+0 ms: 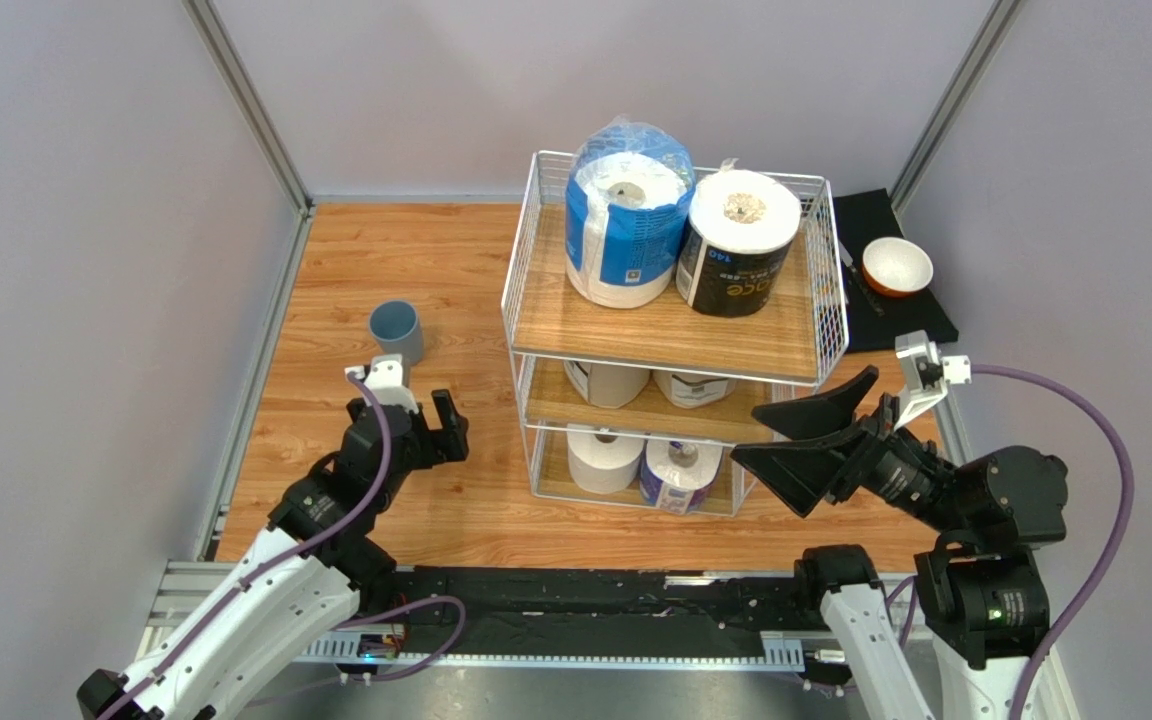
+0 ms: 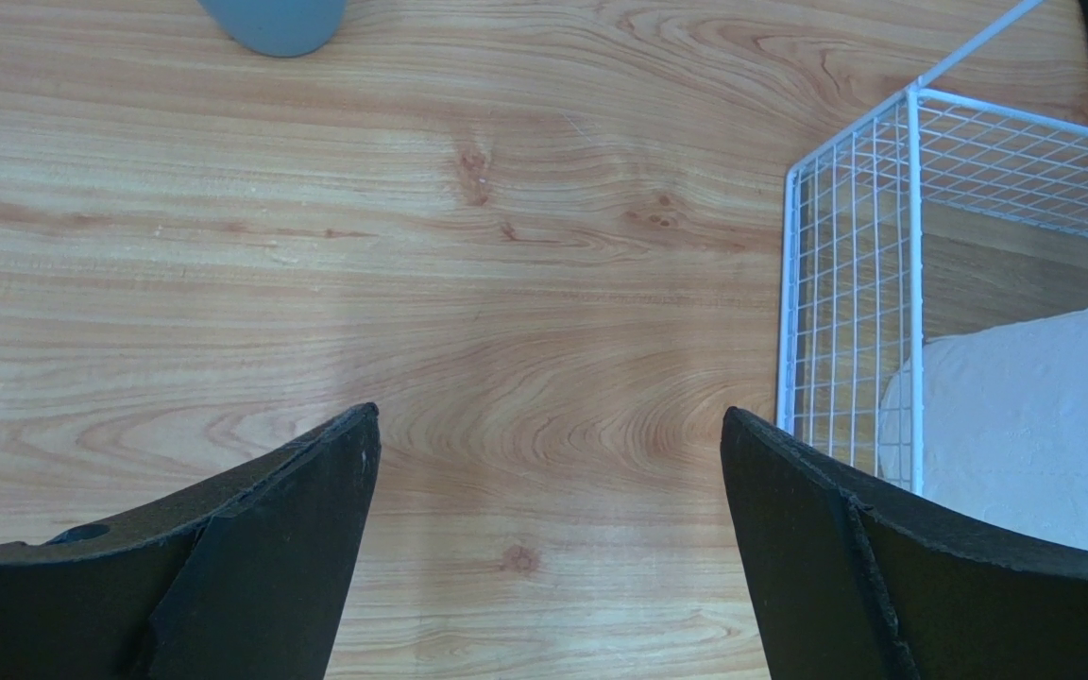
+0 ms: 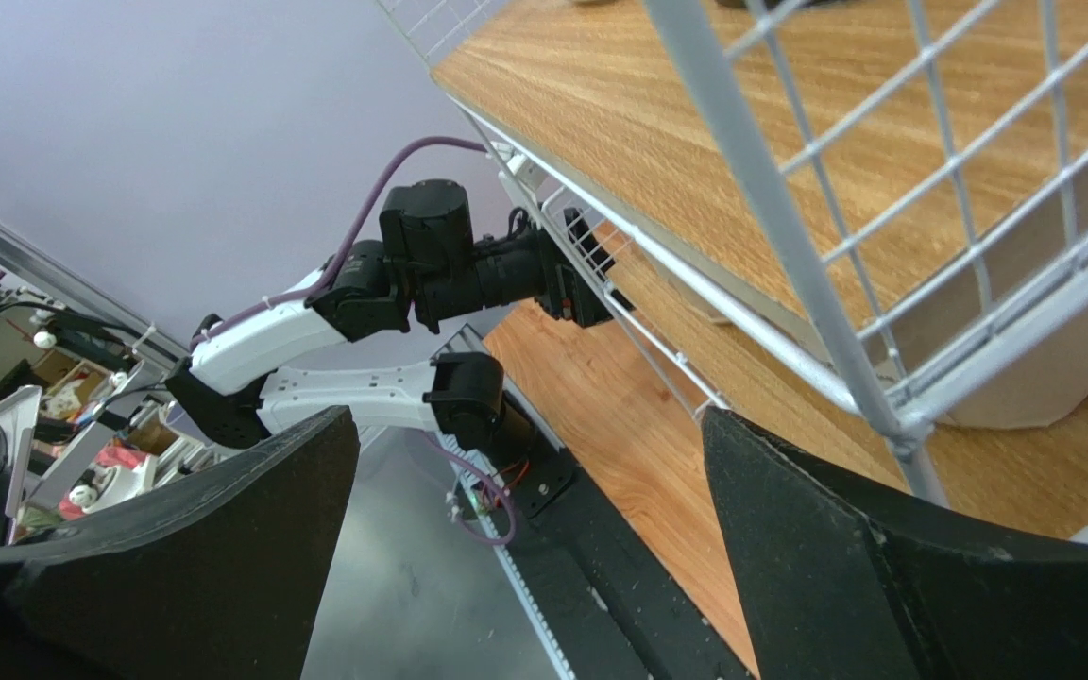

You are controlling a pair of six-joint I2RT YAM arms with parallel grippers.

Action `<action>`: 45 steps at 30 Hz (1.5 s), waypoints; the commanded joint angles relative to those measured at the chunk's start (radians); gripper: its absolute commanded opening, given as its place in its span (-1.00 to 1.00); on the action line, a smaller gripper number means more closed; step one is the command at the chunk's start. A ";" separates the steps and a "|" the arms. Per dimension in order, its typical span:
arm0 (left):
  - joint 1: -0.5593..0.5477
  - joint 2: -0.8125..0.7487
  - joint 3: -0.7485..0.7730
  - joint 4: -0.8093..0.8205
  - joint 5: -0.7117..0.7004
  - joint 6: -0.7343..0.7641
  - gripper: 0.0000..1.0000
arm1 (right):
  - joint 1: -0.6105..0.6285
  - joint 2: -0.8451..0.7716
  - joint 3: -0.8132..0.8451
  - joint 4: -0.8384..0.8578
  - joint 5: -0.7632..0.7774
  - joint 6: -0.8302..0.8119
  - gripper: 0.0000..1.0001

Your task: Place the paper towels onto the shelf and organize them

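Now all six paper towels (image 1: 624,218) sit on the shelf (image 1: 823,323), two per tier. Our left end effector (image 1: 417,408) and right end effector (image 1: 760,435) are released and empty. The right one hangs just beside the shelf's near-right wire corner, so a careless swing could snag it.

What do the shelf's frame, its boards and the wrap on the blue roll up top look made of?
The shelf frame looks like white-coated metal wire: thin grid rods. The boards look like light wood or laminate, grain showing. The wrap on the blue roll seems thin glossy plastic film, crinkled and bunched on top.
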 commanded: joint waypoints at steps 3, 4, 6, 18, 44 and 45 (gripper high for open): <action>-0.003 0.021 -0.007 0.052 0.021 -0.017 0.96 | 0.011 0.014 0.040 -0.045 -0.020 0.000 0.98; -0.001 0.022 -0.007 0.056 0.027 -0.018 0.96 | 0.011 0.017 0.048 -0.033 -0.023 0.011 0.98; -0.003 0.027 -0.007 0.055 0.027 -0.020 0.96 | 0.009 0.020 0.068 -0.026 -0.029 0.026 0.98; -0.003 0.024 -0.020 0.061 0.032 -0.033 0.96 | 0.058 0.053 0.149 -0.065 -0.021 0.017 0.98; -0.003 0.012 -0.035 0.036 0.030 -0.056 0.97 | 0.589 0.270 0.329 -0.576 0.237 -0.398 0.98; -0.003 0.009 -0.037 0.035 0.028 -0.056 0.97 | 0.595 0.273 0.329 -0.585 0.243 -0.400 0.98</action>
